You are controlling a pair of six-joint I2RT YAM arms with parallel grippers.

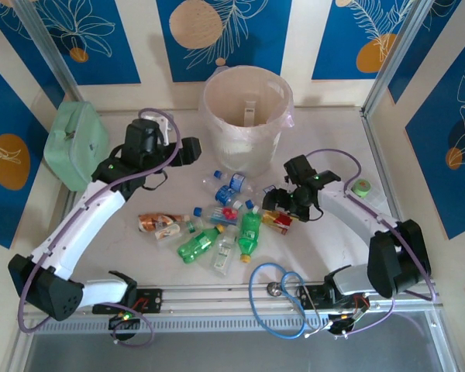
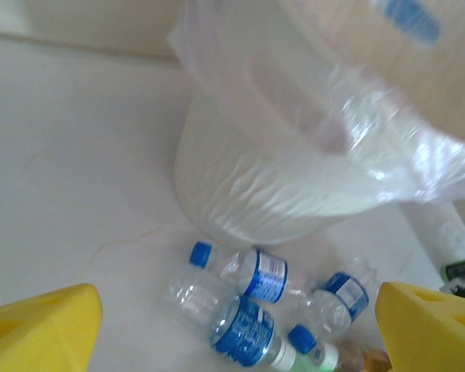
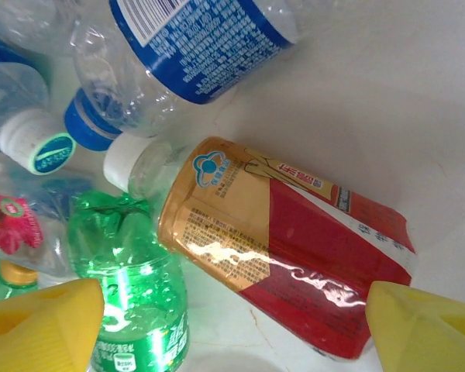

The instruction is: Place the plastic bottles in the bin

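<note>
While the plastic bottles (image 1: 250, 232) lie heaped on the surface (image 1: 139, 256) just in front of the bin (image 1: 252, 155), the left claw (image 2: 236, 314) hangs released beside the bin's wall, gripping nothing. The right claw (image 3: 234, 306), farther from the bin, stands spread either side of a red-labelled bottle (image 3: 294, 256) lying flat.

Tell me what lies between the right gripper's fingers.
In the right wrist view, the red-labelled bottle lies between the fingers of the open right gripper, a green bottle beside it.
</note>
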